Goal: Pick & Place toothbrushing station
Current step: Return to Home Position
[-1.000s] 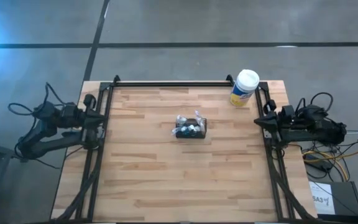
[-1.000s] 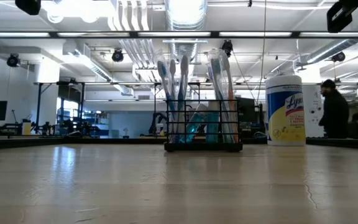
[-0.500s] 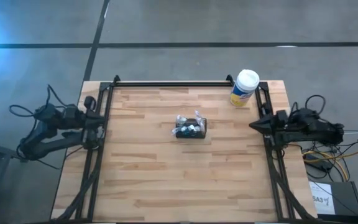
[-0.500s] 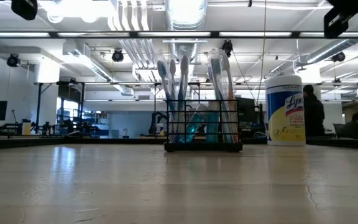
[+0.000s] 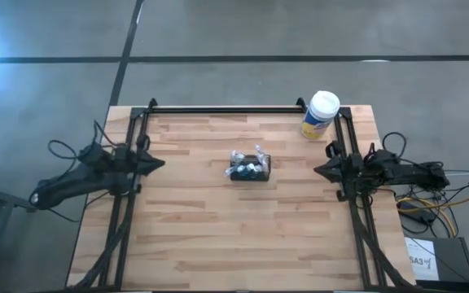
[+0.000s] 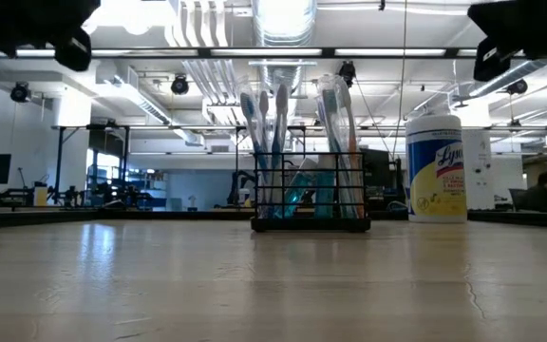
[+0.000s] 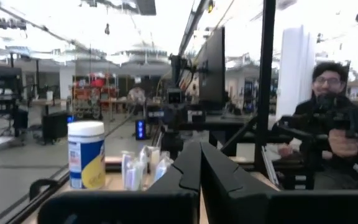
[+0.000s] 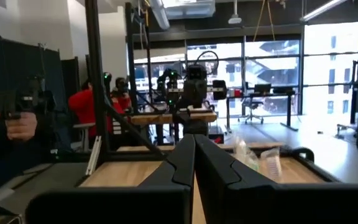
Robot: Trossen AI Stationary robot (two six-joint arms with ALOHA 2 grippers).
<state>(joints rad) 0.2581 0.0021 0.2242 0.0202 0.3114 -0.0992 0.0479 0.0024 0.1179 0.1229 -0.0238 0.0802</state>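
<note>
The toothbrushing station is a small black mesh caddy holding several toothbrushes upright; it stands on its base at the table's middle, also in the low view. My left gripper is shut at the table's left edge, pointing at the caddy. My right gripper is shut at the right edge, also pointing at it. Both are well clear of the caddy. In the left wrist view the caddy shows beyond my shut gripper; the right wrist view shows my shut gripper.
A round canister with a white lid and yellow label stands at the far right corner, also in the low view. A black frame runs along the table's far, left and right edges. A person holding a hand controller shows beyond the table.
Both arms have swung inward from outside the frame rails: my left gripper toward the table's right, my right gripper toward its left and slightly nearer, each now reaching over the table's edge. The caddy and canister have stayed where they were.
</note>
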